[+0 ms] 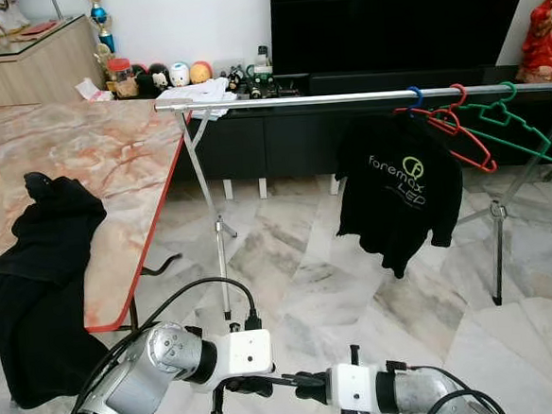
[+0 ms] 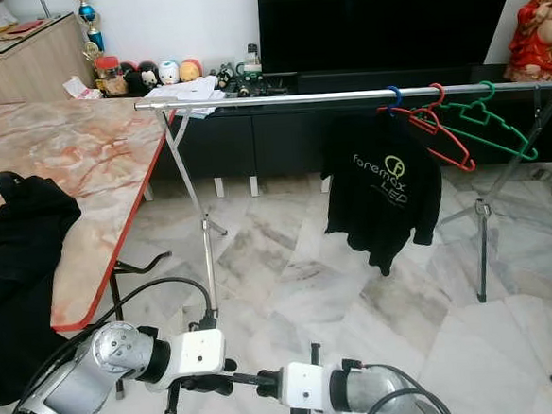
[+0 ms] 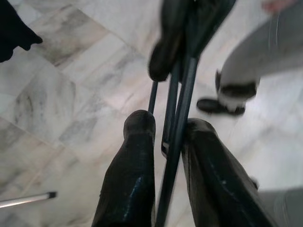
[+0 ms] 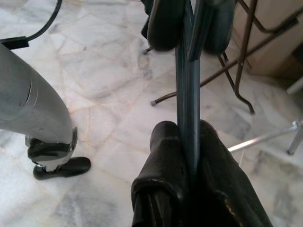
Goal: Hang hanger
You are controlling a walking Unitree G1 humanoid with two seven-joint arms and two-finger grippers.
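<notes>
Marble floor tiles [image 1: 299, 262], white veined with grey, run under a long silver metal clothes rail [image 1: 344, 98] on thin tripod legs. On the rail hang a black shirt with pale lettering [image 1: 403, 193] on a blue-hooked hanger, then a red plastic hanger [image 1: 460, 128] and a green plastic hanger [image 1: 512, 124], all toward the rail's right end. A pink-veined stone-top table with red edge [image 1: 84, 173] stands on the left, a crumpled black garment [image 1: 44, 271] draped over its near edge. Behind the rail: a low dark media cabinet [image 1: 280, 131] with small figurines on it.

Low in the head views, the left gripper [image 1: 260, 383] and right gripper [image 1: 307, 383] meet in front of the body, well below and short of the rail. The thin dark hanger [image 2: 260, 381] shows as a short bar bridging the two wrists.

Left wrist view: the left gripper's two black fingers [image 3: 137, 165] sit either side of the dark hanger's thin rods [image 3: 173, 127], closed onto them as far as I can see. The right gripper's fingers pinch the same rods further along, blurred. Marble floor beneath.

Right wrist view: the right gripper's black fingers [image 4: 165, 161] are pressed tight on the dark bluish flat bar of the hanger [image 4: 188, 94], no gap visible. Opposite, the left gripper's fingertips grip the same bar. Folding table legs [image 4: 236, 61] stand on the floor behind.
</notes>
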